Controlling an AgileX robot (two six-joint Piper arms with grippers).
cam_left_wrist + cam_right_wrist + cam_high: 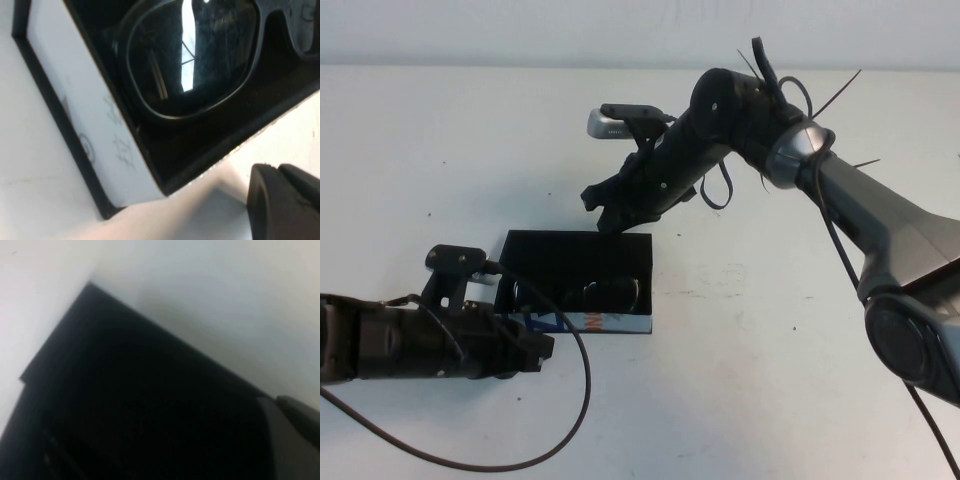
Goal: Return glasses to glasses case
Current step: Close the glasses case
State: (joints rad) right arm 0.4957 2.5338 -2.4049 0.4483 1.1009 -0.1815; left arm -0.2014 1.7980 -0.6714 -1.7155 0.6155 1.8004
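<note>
- As the glasses (pixel 582 293) already lay inside the case (pixel 620 325), what mattered was the flap (pixel 575 243), which stood open along the far edge with the right gripper (pixel 607 218) right at its top edge.
- The case's long axis ran left to right across the table (pixel 750 330), printed front edge toward the robot, and the glasses lay along that axis, lenses up.
- The right gripper's fingers were shut with nothing between them; whether they touched the flap I could not tell.
- The left gripper (pixel 535 350) sat low at the case's near left corner, just beside the printed edge; its fingers were too hidden to judge.
- To my eye the right arm was the better placed for tipping the flap forward.
- Nothing else stood near, only the left arm's cable (pixel 582 390) looping on the table in front.
</note>
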